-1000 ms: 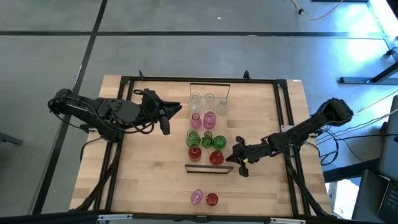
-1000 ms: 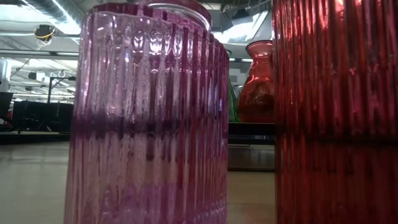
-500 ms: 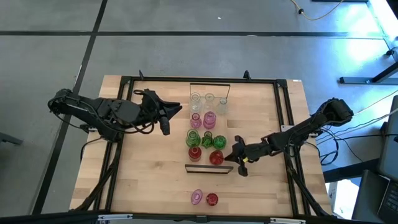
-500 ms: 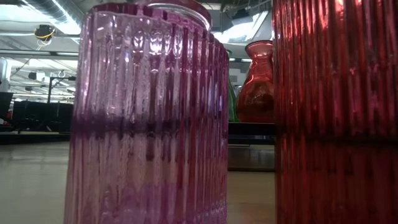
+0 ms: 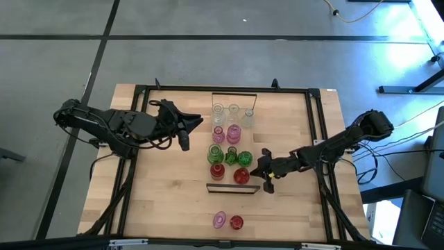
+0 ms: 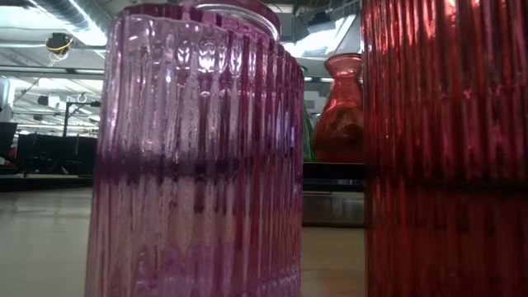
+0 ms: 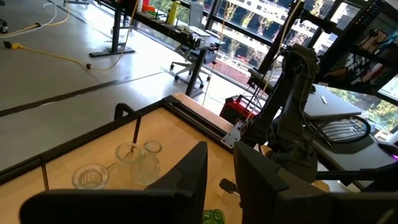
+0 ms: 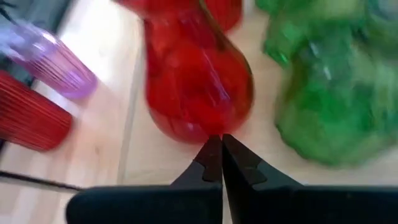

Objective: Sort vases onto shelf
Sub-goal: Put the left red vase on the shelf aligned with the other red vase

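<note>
Red glass fills the right wrist view — a round-bellied red vase stands on the shelf just ahead of the right gripper, whose jaws are pressed together and empty. The other vases stand clustered mid-bench on the same shelf, while the left gripper waits apart — jaws narrowly parted, holding nothing.

Two matte-black jointed arms — looped black cables, tapering wedge-shaped fingers.

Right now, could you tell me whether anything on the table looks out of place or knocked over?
Only two vases, the pink vase and the red vase, stand off the shelf, near the table's front edge. Nothing looks toppled or broken.
</note>
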You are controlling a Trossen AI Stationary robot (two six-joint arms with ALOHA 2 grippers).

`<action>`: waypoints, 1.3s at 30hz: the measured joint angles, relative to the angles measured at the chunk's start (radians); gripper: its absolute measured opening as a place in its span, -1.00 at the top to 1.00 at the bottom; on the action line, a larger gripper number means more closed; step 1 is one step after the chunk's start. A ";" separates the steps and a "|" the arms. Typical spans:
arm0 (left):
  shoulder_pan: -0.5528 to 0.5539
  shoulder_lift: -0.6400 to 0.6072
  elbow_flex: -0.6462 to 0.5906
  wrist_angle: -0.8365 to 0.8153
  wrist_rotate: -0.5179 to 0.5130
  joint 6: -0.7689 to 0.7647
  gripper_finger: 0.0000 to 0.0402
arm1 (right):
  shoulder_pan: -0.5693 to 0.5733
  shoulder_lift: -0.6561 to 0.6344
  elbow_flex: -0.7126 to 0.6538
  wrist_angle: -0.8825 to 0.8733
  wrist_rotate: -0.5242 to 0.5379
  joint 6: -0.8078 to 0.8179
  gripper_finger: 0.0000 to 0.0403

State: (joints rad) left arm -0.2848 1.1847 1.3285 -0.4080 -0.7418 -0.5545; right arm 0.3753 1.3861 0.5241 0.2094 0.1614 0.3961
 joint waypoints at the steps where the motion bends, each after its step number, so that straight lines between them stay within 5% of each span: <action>1: 0.000 0.000 0.000 0.000 0.000 0.000 0.64 | -0.007 0.000 0.000 0.028 -0.012 -0.009 1.00; 10: -0.006 0.000 0.000 0.001 0.000 -0.005 0.64 | -0.023 -0.001 0.017 -0.001 -0.027 -0.013 1.00; 21: -0.006 0.000 0.000 0.001 0.000 0.008 0.64 | -0.023 -0.001 0.020 -0.010 -0.170 -0.050 1.00; 39: -0.005 0.000 0.000 0.001 -0.014 0.010 0.64 | -0.024 0.057 0.023 0.102 -0.199 -0.075 1.00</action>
State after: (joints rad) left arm -0.2901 1.1847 1.3285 -0.4068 -0.7558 -0.5446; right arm 0.3511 1.4429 0.5474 0.3116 -0.0376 0.3213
